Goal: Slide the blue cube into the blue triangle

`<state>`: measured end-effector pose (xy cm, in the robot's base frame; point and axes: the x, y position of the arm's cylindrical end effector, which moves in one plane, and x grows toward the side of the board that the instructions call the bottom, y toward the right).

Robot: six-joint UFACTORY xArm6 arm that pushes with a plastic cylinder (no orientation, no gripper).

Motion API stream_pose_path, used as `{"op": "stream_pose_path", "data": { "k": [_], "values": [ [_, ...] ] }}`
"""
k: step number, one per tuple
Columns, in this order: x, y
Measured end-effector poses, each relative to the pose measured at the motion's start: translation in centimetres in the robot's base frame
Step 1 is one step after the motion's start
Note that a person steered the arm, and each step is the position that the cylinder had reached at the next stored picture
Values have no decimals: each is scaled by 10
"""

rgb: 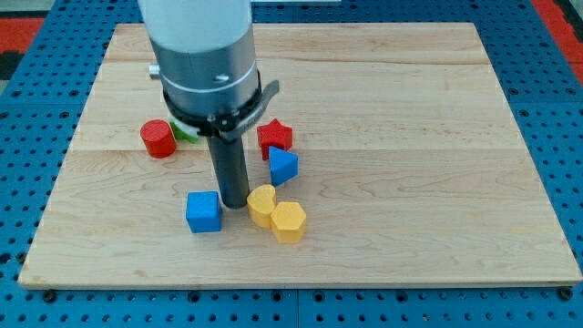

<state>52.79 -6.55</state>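
The blue cube point(203, 211) lies on the wooden board point(383, 137) towards the view's bottom left. The blue triangle point(282, 166) lies up and to the right of it, just below the red star point(275, 136). My tip point(234, 204) touches the board just right of the blue cube, between the cube and a yellow block point(261, 204). The tip is below and left of the blue triangle.
A yellow hexagon point(289, 221) touches the other yellow block at the view's bottom. A red cylinder point(158, 138) stands to the left, with a green block point(187, 131) mostly hidden behind the arm's body.
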Motion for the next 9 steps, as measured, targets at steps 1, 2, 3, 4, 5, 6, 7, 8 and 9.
{"op": "stream_pose_path", "data": {
  "k": [1,2,3,4,5,6,7,8,9],
  "values": [
    [13,44],
    [45,1],
    [84,-48],
    [61,-89],
    [21,-81],
    [12,-24],
    [22,2],
    [47,15],
    [19,17]
  ]
}}
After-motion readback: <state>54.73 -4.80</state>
